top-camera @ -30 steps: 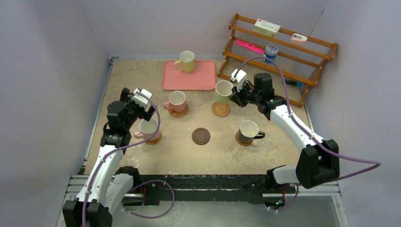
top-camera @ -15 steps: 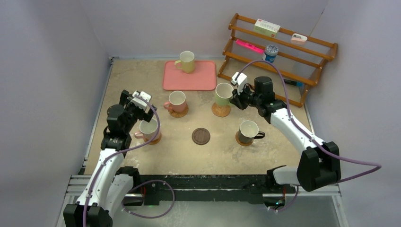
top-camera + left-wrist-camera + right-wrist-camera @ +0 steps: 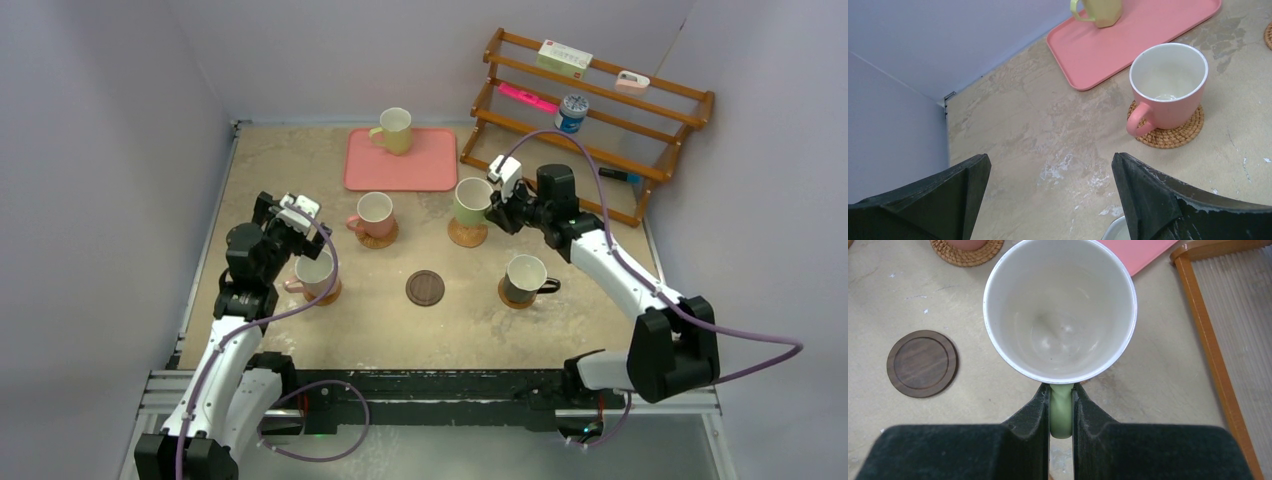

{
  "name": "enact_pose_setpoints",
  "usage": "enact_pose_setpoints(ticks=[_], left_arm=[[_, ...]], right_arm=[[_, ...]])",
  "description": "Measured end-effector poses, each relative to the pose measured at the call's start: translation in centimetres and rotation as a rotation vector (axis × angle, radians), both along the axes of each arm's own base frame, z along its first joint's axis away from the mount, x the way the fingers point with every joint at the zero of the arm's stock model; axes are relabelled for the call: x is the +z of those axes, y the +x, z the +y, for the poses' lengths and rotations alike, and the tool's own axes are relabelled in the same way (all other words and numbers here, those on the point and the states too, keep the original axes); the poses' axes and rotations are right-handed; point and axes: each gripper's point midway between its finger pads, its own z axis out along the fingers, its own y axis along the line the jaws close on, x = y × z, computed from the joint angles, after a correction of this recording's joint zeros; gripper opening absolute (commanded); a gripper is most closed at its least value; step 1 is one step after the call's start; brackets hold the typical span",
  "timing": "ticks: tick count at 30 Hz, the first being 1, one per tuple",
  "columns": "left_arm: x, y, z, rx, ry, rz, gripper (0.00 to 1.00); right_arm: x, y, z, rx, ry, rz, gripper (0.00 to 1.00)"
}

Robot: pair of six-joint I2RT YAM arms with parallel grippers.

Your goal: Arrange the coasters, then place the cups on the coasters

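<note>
My right gripper (image 3: 495, 212) (image 3: 1061, 400) is shut on the handle (image 3: 1061, 412) of the light green cup (image 3: 470, 200) (image 3: 1060, 310). That cup stands upright over a tan coaster (image 3: 467, 234); whether they touch I cannot tell. My left gripper (image 3: 300, 225) (image 3: 1050, 165) is open and holds nothing, above a pink cup (image 3: 315, 270) on its coaster (image 3: 327, 294). The other pink cup (image 3: 374, 212) (image 3: 1168, 85) and the black cup (image 3: 524, 276) each sit on a coaster. The dark brown coaster (image 3: 425, 288) (image 3: 922, 363) lies bare. The yellow cup (image 3: 394, 130) stands on the tray.
The pink tray (image 3: 420, 170) (image 3: 1128, 45) lies at the back centre. A wooden rack (image 3: 600, 110) (image 3: 1208, 340) with a small can (image 3: 573, 110) and boxes stands at the back right, close behind my right arm. Walls enclose the table on three sides.
The right gripper has barely moved the green cup, which was already over the tan coaster. The left arm has barely shifted.
</note>
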Motion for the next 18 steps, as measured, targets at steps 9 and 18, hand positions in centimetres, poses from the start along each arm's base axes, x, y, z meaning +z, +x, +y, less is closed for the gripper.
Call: enact_pose_setpoints(ticks=[9,18], left_arm=[[0.0,0.0,0.0,-0.001,0.0,0.0,1.0],[0.0,0.0,-0.1,-0.003,0.0,0.0,1.0]], right_arm=[[-1.6,0.4,0.1,0.0,-0.006,0.017,0.0],[-2.9,0.1,0.0,0.001,-0.008,0.023,0.0]])
